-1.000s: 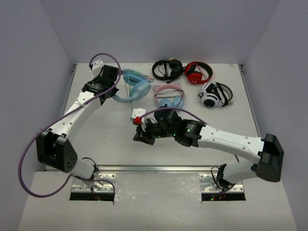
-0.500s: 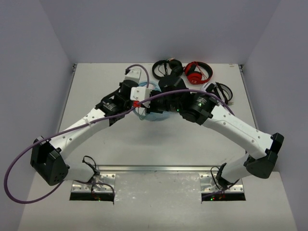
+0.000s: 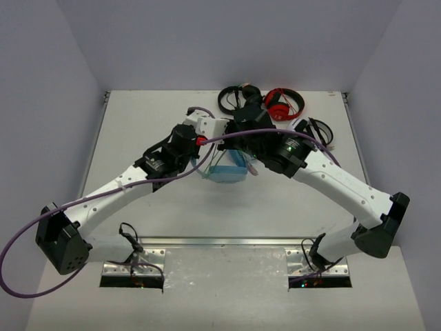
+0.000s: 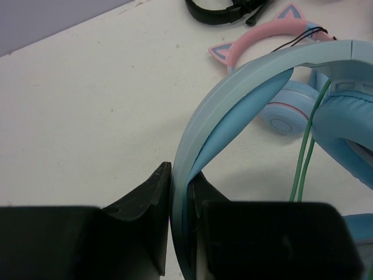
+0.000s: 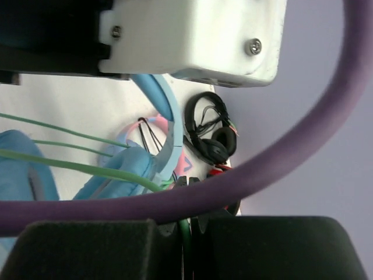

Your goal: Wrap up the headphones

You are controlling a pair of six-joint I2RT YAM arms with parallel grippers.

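The light blue headphones [image 3: 226, 171] hang at the table's middle between both arms. My left gripper [image 4: 180, 195] is shut on their plain blue headband [image 4: 233, 87]; a padded cup [image 4: 349, 128] and the thin green cable [image 4: 303, 157] hang to its right. In the top view the left gripper [image 3: 207, 150] sits under its white camera block. My right gripper [image 5: 187, 233] is shut on the green cable [image 5: 76, 169], which runs left past a blue cup [image 5: 122, 169]. In the top view the right gripper [image 3: 236, 134] is close beside the left one.
The pink-and-blue cat-ear pair [image 4: 274, 46] lies on the table just behind the held headphones. Black headphones [image 3: 238, 100], a red pair [image 3: 284, 103] and a white-and-black pair [image 3: 315, 131] lie along the far edge. My left arm's purple cable [image 5: 291, 146] crosses the right wrist view.
The left arm carried the headphones a short way right to the middle. The right arm swung up from the near middle to meet it. In the last half second the headphones shifted slightly nearer.
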